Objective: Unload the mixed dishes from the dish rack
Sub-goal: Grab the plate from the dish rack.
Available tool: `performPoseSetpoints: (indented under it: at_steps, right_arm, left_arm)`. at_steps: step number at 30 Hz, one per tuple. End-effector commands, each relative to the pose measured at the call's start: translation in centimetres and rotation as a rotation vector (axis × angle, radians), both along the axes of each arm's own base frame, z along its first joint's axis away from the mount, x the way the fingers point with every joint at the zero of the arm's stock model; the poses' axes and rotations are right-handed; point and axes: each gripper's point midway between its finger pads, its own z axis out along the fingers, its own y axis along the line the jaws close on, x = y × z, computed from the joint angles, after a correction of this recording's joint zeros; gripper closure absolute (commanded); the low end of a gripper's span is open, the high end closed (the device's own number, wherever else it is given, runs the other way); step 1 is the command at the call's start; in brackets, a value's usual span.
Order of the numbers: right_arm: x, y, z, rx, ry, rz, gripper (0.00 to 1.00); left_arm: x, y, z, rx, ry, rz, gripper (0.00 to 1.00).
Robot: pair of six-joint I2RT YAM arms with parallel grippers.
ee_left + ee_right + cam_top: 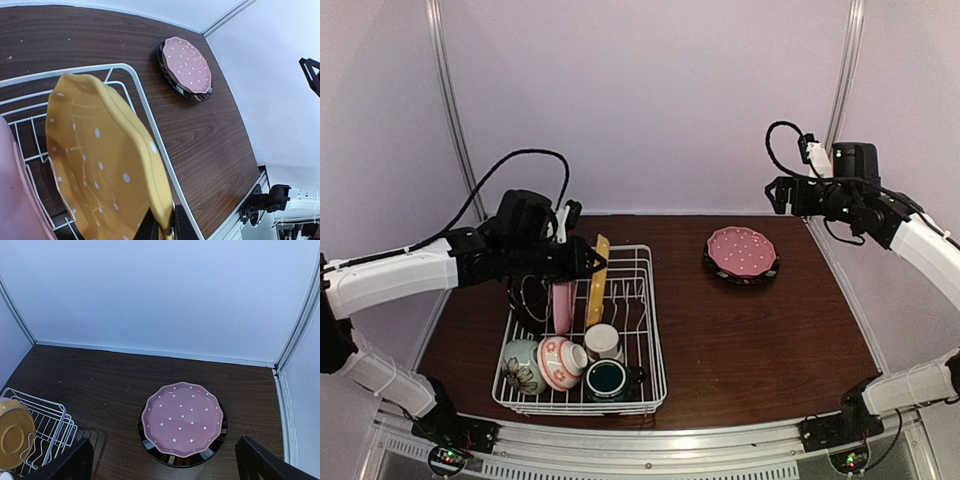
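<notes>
The white wire dish rack (645,330) stands left of centre. My left gripper (592,262) is shut on the rim of an upright yellow-orange polka-dot plate (600,275), over the rack's back. In the left wrist view the plate (95,160) sits pinched between my fingers (151,227). The rack holds a pink plate (562,305), a dark bowl (527,300), a pale-green floral bowl (520,366), a pink-white bowl (561,362), a white cup (603,341) and a teal mug (608,380). A pink polka-dot plate (741,250) lies on a black plate (756,274). My right gripper (778,194) is open and empty, above them (182,417).
The dark wooden table (760,340) stretches right of the rack. White walls close the back and sides. A metal rail (670,440) runs along the near edge, with both arm bases on it.
</notes>
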Motion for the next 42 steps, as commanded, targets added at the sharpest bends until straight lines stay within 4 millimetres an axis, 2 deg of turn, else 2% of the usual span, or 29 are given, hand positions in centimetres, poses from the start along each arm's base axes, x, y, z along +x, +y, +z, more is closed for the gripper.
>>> performPoseSetpoints:
  at_steps: [1,6,7,20,26,30,42]
  right_arm:
    - [-0.1,0.2,-0.3,0.015,0.014,0.008,0.0]
    - [-0.1,0.3,-0.2,0.023,0.015,0.012,0.0]
    - [-0.1,0.4,0.0,0.023,0.017,0.017,0.0]
    - [-0.5,0.7,0.5,0.038,0.029,0.035,0.0]
    - [-0.6,1.3,0.5,0.109,0.042,0.046,0.0]
    - [-1.6,2.1,1.0,0.155,0.014,0.103,0.0]
    - [-1.9,6.0,-2.4,0.307,0.177,0.252,0.0]
  left_arm:
    - [0.9,-1.2,8.8,-0.21,-0.245,-0.04,1.0]
    - [0.6,-1.1,11.3,-0.242,-0.319,-0.058,1.0]
    - [0.7,-1.0,12.6,-0.237,-0.358,-0.063,1.0]
    - [-0.5,-1.9,15.8,-0.231,-0.471,-0.181,1.0]
    - [-0.9,-1.8,15.4,-0.083,-0.573,-0.238,1.0]
    - [-1.2,-1.4,15.5,-0.026,-0.653,-0.263,1.0]
    - [-2.2,-1.9,14.0,0.195,-0.851,-0.384,1.0]
